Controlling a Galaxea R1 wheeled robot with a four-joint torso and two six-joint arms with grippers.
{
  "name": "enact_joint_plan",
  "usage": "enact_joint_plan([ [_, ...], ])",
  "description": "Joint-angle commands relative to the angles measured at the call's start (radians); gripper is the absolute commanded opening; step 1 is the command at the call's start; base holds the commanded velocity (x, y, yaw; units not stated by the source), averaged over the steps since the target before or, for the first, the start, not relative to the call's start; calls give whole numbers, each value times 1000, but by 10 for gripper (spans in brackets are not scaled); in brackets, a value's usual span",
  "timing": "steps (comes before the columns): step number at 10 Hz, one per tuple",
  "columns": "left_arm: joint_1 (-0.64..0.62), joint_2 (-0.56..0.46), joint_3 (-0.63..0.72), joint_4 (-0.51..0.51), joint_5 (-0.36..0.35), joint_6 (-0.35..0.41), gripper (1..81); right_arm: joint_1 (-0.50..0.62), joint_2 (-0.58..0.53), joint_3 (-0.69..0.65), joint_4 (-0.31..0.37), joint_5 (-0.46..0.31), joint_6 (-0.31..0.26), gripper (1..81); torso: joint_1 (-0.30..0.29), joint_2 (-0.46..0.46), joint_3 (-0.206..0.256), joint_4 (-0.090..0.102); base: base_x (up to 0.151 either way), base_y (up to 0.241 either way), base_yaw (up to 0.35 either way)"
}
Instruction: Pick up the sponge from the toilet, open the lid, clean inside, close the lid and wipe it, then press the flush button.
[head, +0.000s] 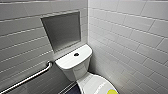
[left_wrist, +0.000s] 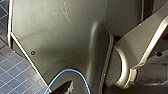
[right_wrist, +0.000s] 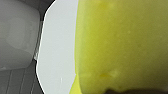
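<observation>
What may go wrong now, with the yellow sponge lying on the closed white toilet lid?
The small yellow soft sponge lies on the smooth white plastic lid; a push might slide it off. The white tiled wall stands close beside the white ceramic toilet, probably leaving little room to move.

The white glossy toilet (head: 72, 66) stood in a tiled corner. Its oval lid (head: 93, 83) was shut over the bowl, with grey lettering on its top face. The bright yellow sponge (head: 112, 91) sat against the lid's near end. The small dark flush button (head: 76, 54) lay centred in the flat tank top.
</observation>
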Motion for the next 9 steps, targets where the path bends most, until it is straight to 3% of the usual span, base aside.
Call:
enact_joint_plan([
  [1, 18, -4, 7, 3, 80, 2, 811, 70, -36, 47, -8, -42, 0, 10, 0, 0, 0, 0, 0, 0, 0],
  [5, 14, -1, 12, 13, 80, 2, 811, 67, -200, 277, -8, -9, -2, 10, 0, 0, 0, 0, 0, 0, 0],
  [7, 5, -13, 36, 13, 78, 2, 811, -9, -293, 375, -7, 10, -3, 10, 0, 0, 0, 0, 0, 0, 0],
  [9, -20, -77, 137, 13, 80, 2, 811, -141, -345, 389, -8, 125, -9, 10, 0, 0, 0, 0, 0, 0, 0],
])
